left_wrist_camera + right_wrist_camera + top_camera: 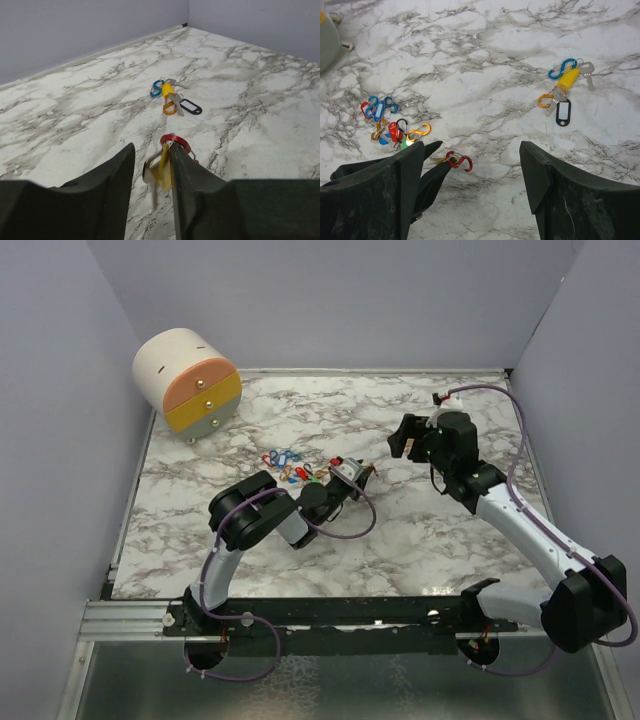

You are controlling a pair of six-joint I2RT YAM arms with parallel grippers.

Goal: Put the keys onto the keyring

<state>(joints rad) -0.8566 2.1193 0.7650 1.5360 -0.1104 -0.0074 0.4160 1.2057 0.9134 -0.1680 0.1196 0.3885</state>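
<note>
Top view: walls box in the marble table [450, 540] on the left, back and right. The round drawer box [187, 380] sits in the far-left corner, well away from both claws. The left claw [352, 473] is low at mid-table, and the pile [287, 468] of tags and clips is just beside it on the drawer-box side. The right claw [403, 437] is near it, slightly farther back. Bare marble runs from there to the right wall and back toward the bases. The left jaws are too small to read from here. Left wrist: the left claw is part-open, with marble showing between the fingers. The yellow tag [162, 172] is blurred and leans on one finger only, with a gap to the other, so it isn't pinched. The red clip [175, 141] is at that fingertip. The tag hangs clear of the table. The second bunch [172, 97] of blue clip, yellow tag, orange clip, black tag and metal key lies ahead, apart from the claw. Right wrist: the right claw is wide open and holds nothing. A left fingertip with the red clip pokes in beside one finger, the pile lies beyond that finger, and the bunch is ahead on the other side. The drawer box is cut off at the frame corner.
</note>
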